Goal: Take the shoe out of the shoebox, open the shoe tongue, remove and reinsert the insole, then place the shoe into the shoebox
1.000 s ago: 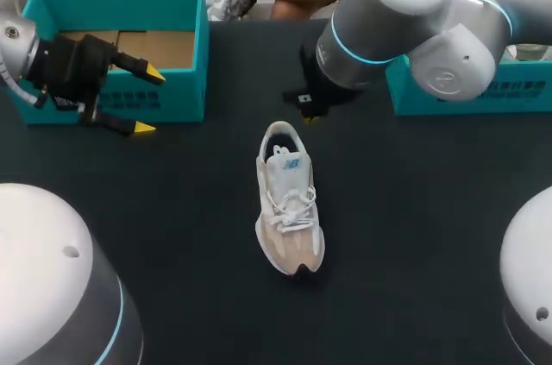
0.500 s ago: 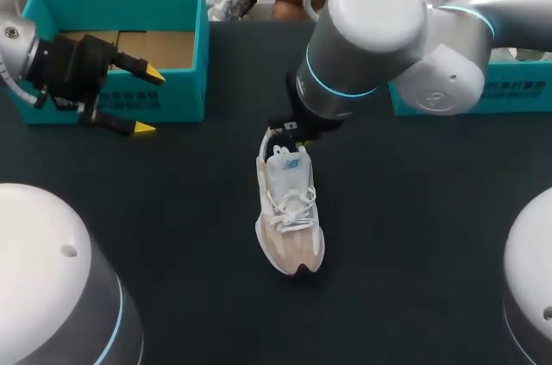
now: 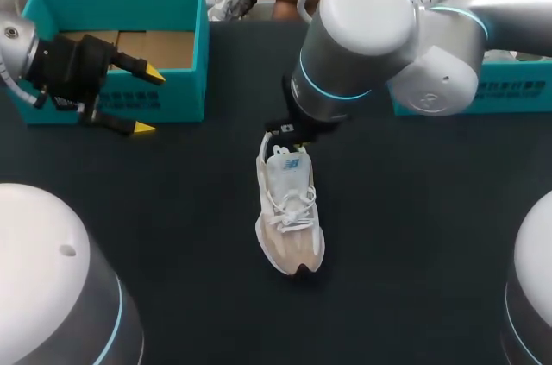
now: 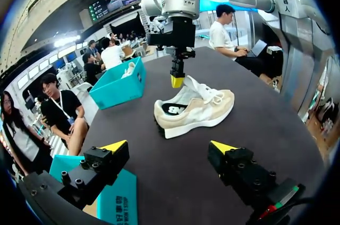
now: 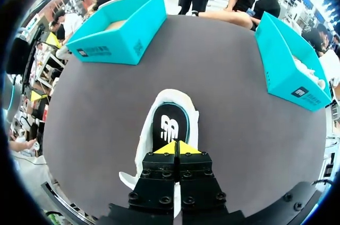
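The beige-and-white sneaker [image 3: 290, 214] stands upright mid-bench [image 3: 172, 210], outside the teal shoebox [image 3: 185, 93]. The right jaws, yellow tips pressed together, hang over its heel opening. The left jaws gape wide by the shoebox's front wall.

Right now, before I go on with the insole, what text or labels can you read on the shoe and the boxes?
left shoebox: dark print on the front wall, too small to read.
right shoebox: a small label with print, blurred.
insole: a white logo mark, no legible words.
shoe tongue: a small blue mark, unreadable.
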Action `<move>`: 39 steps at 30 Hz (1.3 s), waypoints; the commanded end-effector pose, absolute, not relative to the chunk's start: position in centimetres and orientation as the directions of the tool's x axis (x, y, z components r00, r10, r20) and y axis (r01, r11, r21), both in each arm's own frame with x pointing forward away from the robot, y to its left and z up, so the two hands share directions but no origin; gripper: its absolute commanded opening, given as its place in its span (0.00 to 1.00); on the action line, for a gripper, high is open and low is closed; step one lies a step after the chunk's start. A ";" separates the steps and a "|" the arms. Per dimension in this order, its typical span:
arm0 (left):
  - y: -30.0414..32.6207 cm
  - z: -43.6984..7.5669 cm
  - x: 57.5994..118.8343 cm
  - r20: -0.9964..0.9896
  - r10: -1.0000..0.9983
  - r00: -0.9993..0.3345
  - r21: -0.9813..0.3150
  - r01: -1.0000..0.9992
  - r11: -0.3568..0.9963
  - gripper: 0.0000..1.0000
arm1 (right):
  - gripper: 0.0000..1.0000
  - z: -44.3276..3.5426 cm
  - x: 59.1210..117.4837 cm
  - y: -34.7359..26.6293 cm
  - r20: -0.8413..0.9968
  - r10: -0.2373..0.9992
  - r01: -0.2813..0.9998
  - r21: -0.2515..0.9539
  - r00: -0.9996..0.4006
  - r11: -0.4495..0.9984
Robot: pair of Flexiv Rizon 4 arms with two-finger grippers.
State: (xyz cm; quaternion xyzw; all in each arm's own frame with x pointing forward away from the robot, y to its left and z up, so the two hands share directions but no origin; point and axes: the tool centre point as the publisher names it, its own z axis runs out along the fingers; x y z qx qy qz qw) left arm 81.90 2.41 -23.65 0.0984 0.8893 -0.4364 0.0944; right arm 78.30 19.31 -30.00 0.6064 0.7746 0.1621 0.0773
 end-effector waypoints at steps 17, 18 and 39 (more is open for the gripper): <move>2.4 -23.6 81.8 -0.254 0.092 -0.963 -0.755 0.257 0.603 1.00 | 0.00 -35.5 79.0 21.6 0.080 0.967 0.945 0.244 -0.244 0.218; 2.4 -23.6 81.8 -0.254 0.092 -0.963 -0.755 0.257 0.603 1.00 | 0.00 -35.6 79.0 21.6 0.079 0.968 0.946 0.243 -0.240 0.215; 2.4 -23.6 81.8 -0.254 0.092 -0.963 -0.755 0.257 0.603 1.00 | 0.00 -37.6 79.4 21.3 0.043 0.968 0.950 0.207 -0.246 0.233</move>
